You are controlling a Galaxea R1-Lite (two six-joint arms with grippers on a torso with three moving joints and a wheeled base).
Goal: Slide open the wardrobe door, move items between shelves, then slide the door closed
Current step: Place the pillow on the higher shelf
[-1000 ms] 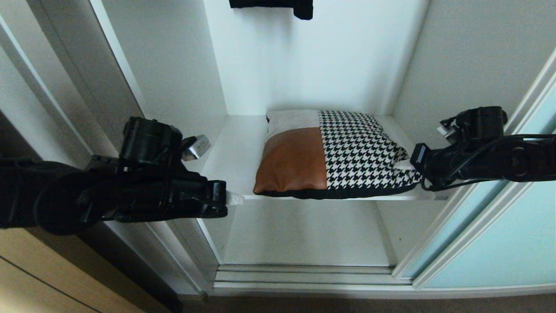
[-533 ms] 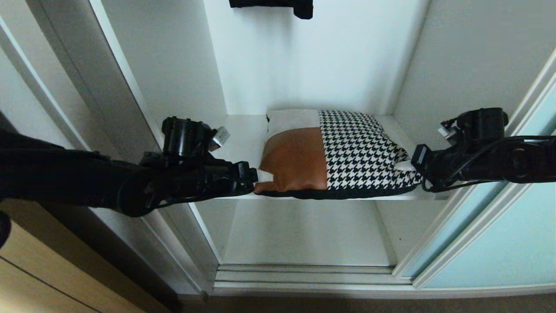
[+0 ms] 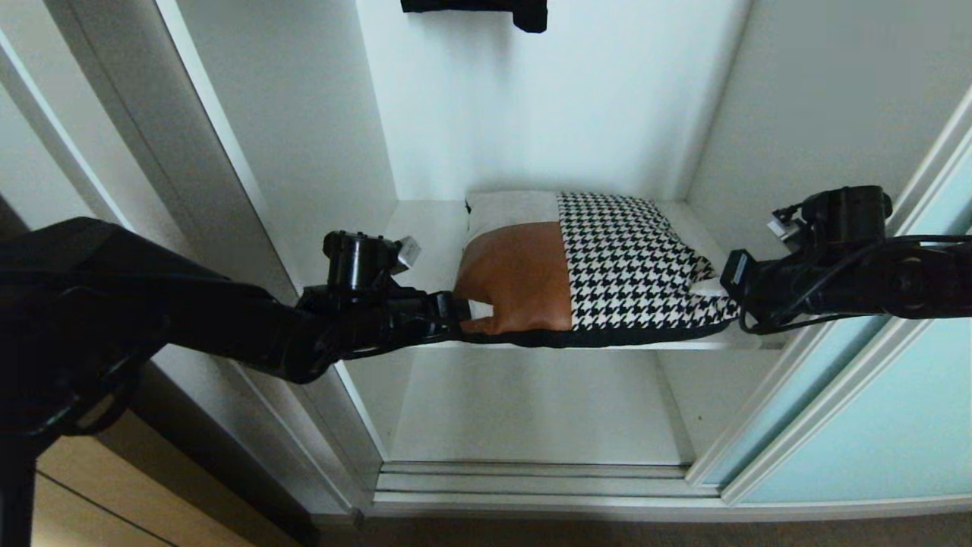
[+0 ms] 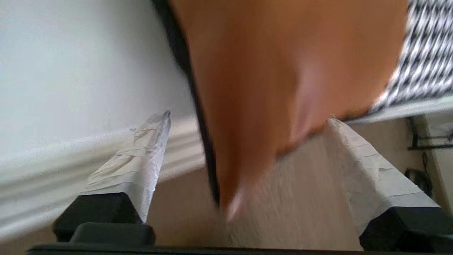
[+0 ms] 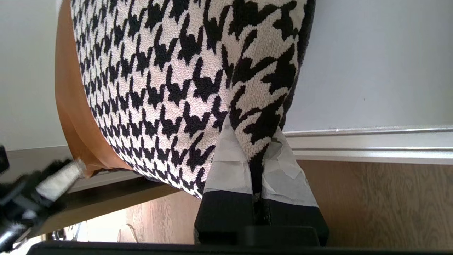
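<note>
White smooth shelf (image 3: 425, 251) under plump patchwork cushion (image 3: 592, 266), right pincer (image 5: 260, 166) clamped on houndstooth corner, left pincer (image 4: 244, 156) spread astride leathery corner.

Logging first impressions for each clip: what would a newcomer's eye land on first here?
The patchwork cushion on the white shelf, rust-brown beside black-and-white houndstooth, stands out in the pale wardrobe. Two black arms flank it: the right gripper is shut on its houndstooth corner, and the left gripper has its fingers spread wide around the brown corner. The aqua sliding door stands at the right.

Left claw (image 3: 477, 310) spread wide, right claw (image 3: 710, 289) pinched tight
</note>
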